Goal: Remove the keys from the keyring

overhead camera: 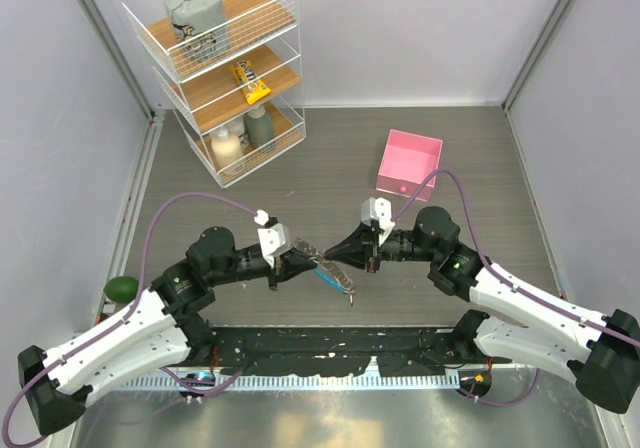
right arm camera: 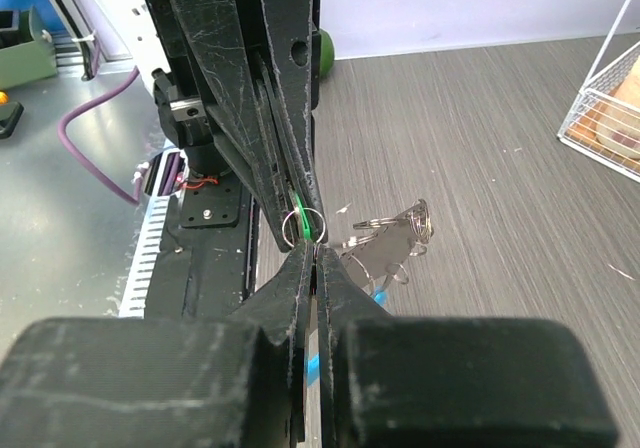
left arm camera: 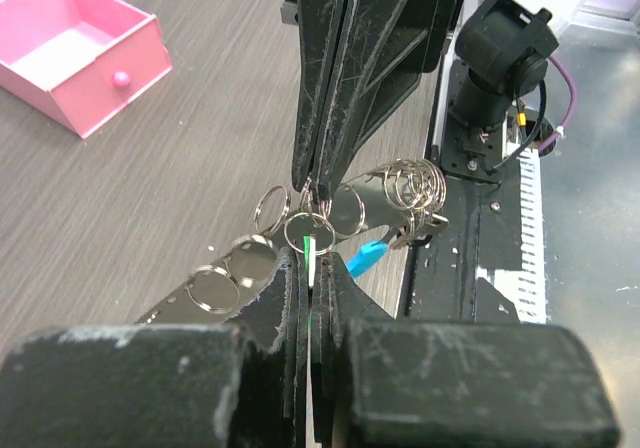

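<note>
The left gripper is clamped on the small silver key with a bright green plastic head. The right gripper pinches the silvery wire-loop keyring by one of its loops. Both are held above the grey table. The key looks threaded on, so pulling it free remains.

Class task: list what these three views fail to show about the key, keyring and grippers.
- Left wrist: green-headed silver key, mostly hidden between left gripper fingers.
- Right wrist: curved blue strip, mostly covered by right gripper.
- Top: silvery keyring loops, too small to separate.
</note>
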